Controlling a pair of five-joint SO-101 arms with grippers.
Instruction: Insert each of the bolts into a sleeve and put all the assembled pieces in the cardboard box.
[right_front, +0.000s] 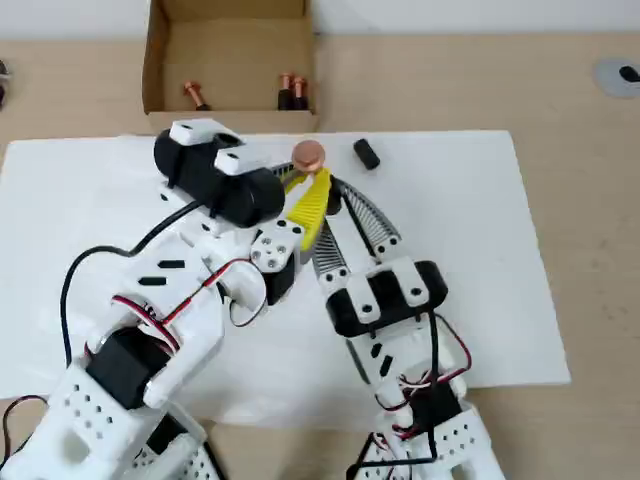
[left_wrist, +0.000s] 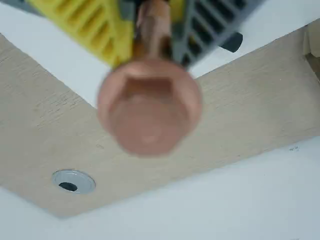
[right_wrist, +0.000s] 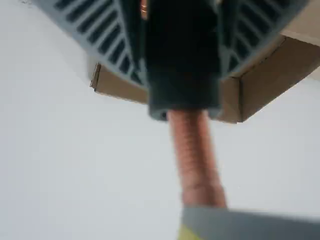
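A copper bolt (right_front: 308, 155) is held in the air over a white sheet (right_front: 480, 250) on the table (right_front: 585, 200), just in front of the box (right_front: 155, 70). The left claw (left_wrist: 152, 25), one finger yellow and one grey, pinches the shaft just behind the head. The right claw (right_wrist: 184, 75), both fingers grey, is pressed onto a black sleeve (right_wrist: 182, 65). The bolt's threaded end enters this sleeve, with a stretch of bare thread showing between the two claws.

The bolt's long axis runs from the right claw towards the box, head end nearer the box. Seating it fully looks like a push along that line. The left claw is the nearer one to the box.

A loose sleeve (right_front: 366, 153) lies on the sheet just beside the bolt head. Three assembled pieces (right_front: 285, 92) lie inside the box.

How deep the thread sits in the sleeve is hidden by the sleeve and the grey fingers. From above, the yellow finger covers most of the joint. The bolt head is blurred in the left wrist view.
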